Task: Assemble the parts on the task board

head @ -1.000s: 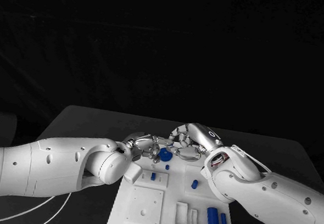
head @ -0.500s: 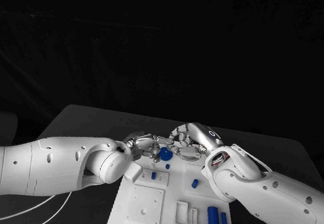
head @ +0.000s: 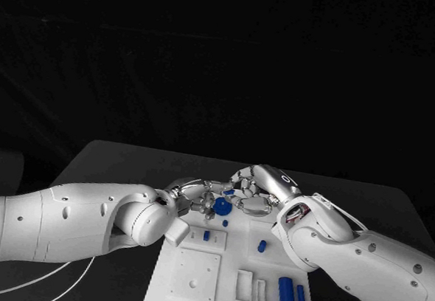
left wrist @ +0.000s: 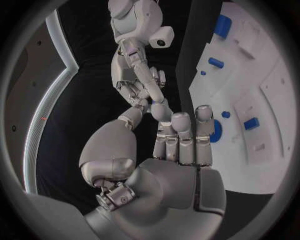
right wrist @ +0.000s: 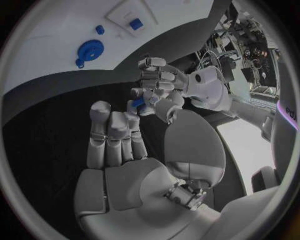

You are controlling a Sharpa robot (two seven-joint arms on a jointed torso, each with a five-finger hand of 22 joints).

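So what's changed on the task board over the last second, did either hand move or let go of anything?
Almost nothing. The left hand and right hand stay close together above the far end of the task board, with a small blue part still between their fingertips; which hand pinches it is unclear. The round blue part and the other blue pieces lie where they were.

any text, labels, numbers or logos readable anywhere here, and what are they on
No text can be read in these pictures.
Right arm: a small dark ring mark near the wrist, too small to read as a letter or sign.
White board and its blue parts: no print that I can make out.
Left hand and right hand: no visible markings.
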